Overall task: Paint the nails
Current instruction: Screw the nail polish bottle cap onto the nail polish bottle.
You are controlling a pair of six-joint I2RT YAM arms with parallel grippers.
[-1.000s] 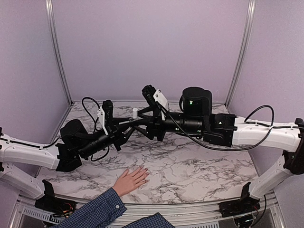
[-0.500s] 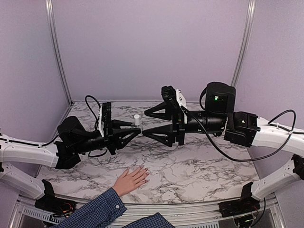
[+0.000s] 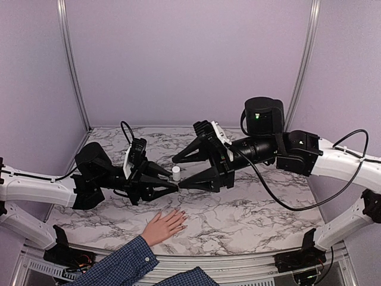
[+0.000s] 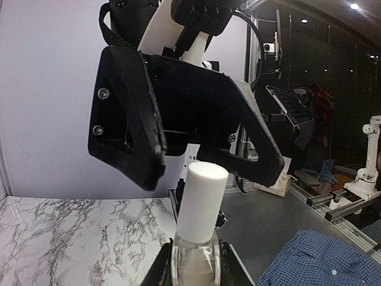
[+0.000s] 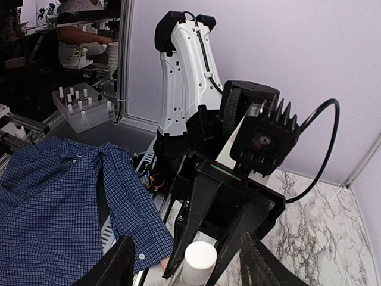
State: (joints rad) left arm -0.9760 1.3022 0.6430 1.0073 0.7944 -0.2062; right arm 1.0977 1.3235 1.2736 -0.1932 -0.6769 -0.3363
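Left end effector (image 3: pixel 172 182), clamping the bottle (image 4: pixel 195 262), has moved toward the near edge; right end effector (image 3: pixel 178 175), jaws spread, now flanks its cap (image 4: pixel 202 196).

Left arm (image 3: pixel 36 190): reaches in low from the left.
Left gripper (image 3: pixel 171 184): clamped on a small bottle (image 4: pixel 201 202).
Right arm (image 3: pixel 339 161): stretched in from the right.
Right gripper (image 3: pixel 177 174): jaws apart, facing the left gripper.

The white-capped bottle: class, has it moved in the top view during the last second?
Yes. The white-capped bottle, clamped in the left pincer, has come toward the near edge, closer to the person's hand and farther from the back wall.
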